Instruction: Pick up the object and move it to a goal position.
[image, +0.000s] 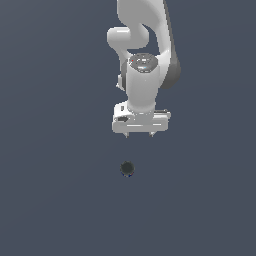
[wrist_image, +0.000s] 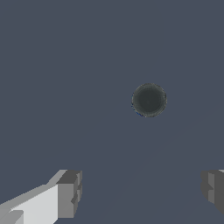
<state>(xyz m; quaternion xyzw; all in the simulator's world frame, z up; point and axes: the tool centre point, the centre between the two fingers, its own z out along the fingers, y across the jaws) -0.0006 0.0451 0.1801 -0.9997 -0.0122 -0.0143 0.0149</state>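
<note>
The object (image: 127, 169) is a small round can with a dark grey-black top, standing on the flat grey-blue floor below the arm in the exterior view. In the wrist view the object (wrist_image: 149, 100) shows from above as a dark disc with a sliver of blue at its edge. My gripper (image: 139, 134) hangs above the can, apart from it, pointing straight down. Its two fingers (wrist_image: 70, 194) stand wide apart, open, with nothing between them. The can lies ahead of the fingertips, not between them.
The white arm (image: 145, 45) rises out of the top of the exterior view. A plain grey-blue floor (image: 50, 200) spreads all around the can, with no other object or edge in sight.
</note>
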